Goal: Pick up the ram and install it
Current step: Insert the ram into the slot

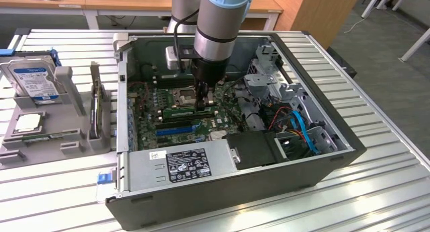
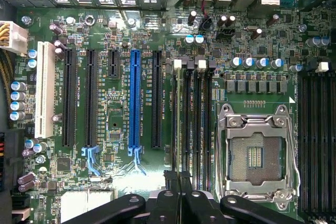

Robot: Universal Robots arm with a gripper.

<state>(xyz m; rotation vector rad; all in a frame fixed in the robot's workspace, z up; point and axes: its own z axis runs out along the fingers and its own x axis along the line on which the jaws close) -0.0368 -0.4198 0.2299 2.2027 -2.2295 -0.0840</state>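
Observation:
The ram, a narrow green stick, stands on edge along a memory slot of the motherboard inside the open PC case. My gripper reaches straight down onto the stick's end on the exterior view's right, with its fingers shut on the upper edge. From the wrist, the shut fingertips line up with the ram, seen edge-on as a thin dark line in the slot with the white clip. The empty CPU socket lies beside these slots.
A power supply and blue cables crowd the near side of the case. A grey tray on the exterior view's left holds a hard drive, a silver CPU chip and an upright expansion card.

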